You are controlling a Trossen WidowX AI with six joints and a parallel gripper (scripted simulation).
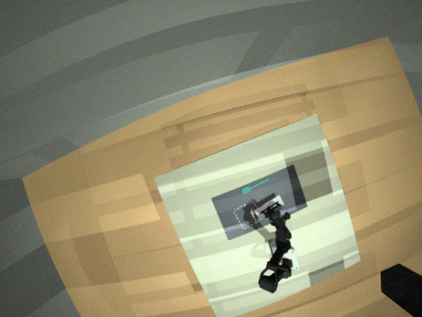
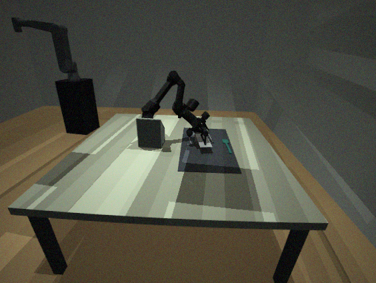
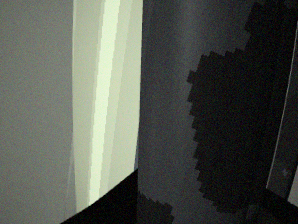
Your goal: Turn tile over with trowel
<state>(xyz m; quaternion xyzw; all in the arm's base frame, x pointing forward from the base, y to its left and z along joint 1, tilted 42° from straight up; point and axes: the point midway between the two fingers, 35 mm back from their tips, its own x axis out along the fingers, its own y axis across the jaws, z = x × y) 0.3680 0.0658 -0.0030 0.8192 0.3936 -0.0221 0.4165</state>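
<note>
My gripper [image 1: 272, 208] [image 2: 204, 137] is shut on a pale, blocky handle, apparently the small trowel [image 1: 279, 199] [image 2: 206, 145], held just above the mat's middle. The trowel's blade end points toward the dashed outline [image 1: 234, 213]. A narrow light and brownish shape at that end, over the outline's right part, looks like the tile [image 1: 253, 214], tipped up steeply. Its marked side cannot be made out. A dark shadow falls inside the outline. The wrist view shows mostly a large dark surface, with neither trowel nor tile clear.
A teal trowel-like tool [image 1: 246, 190] [image 2: 225, 142] lies on the dark blue mat [image 1: 224, 224] [image 2: 190, 161] along its far side from the arm's base. A grey block [image 2: 150, 133] stands at the arm's base. A second arm [image 2: 61, 47] stands on a black pedestal [image 2: 78, 108] beyond the table.
</note>
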